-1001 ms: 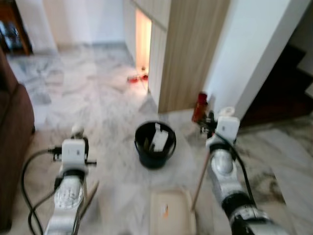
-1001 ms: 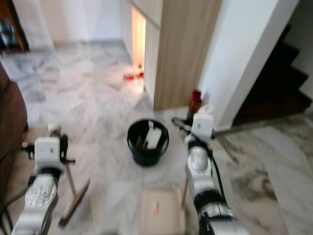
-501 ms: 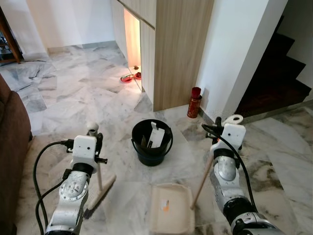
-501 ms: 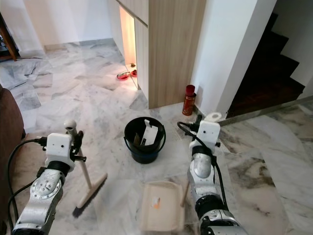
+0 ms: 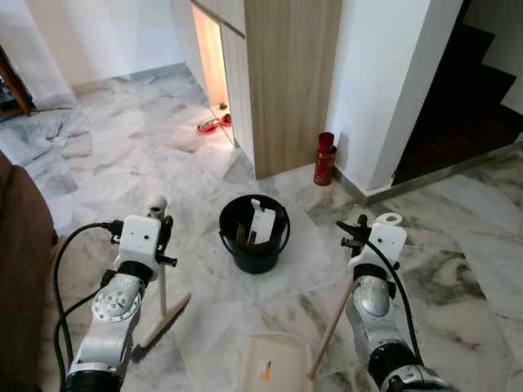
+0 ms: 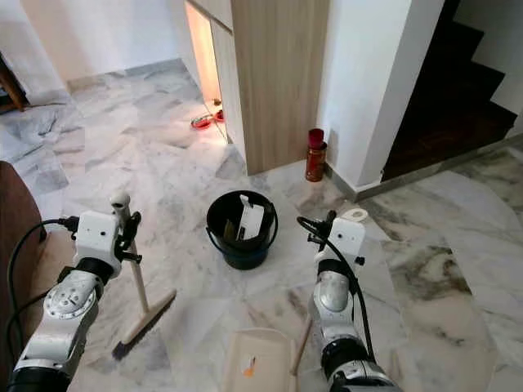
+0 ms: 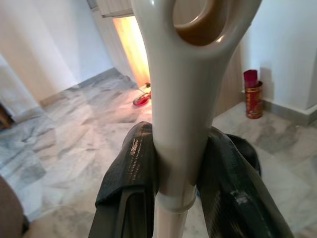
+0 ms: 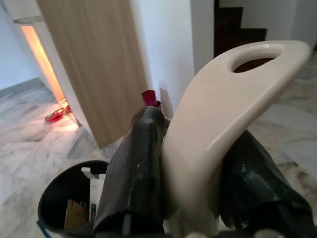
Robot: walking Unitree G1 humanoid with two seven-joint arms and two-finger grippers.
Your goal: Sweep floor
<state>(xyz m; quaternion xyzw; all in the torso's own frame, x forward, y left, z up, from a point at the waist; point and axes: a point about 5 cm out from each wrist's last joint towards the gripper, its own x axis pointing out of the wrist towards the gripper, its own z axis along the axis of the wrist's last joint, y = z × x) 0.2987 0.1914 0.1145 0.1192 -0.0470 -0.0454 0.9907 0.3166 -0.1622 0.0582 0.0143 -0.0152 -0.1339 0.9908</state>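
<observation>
Left hand clenched the broom; right hand gripped the dustpan. Risk: the bin, just ahead between both hands, could tip if struck mid-sweep.

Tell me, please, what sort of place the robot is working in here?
Most likely a home's hallway or living area: polished marble floor, a dark staircase on the right, a wood-panelled cabinet, and a brown sofa's edge on the left.

1 broom, 1 dustpan, 1 black bucket, 1 red can.
</observation>
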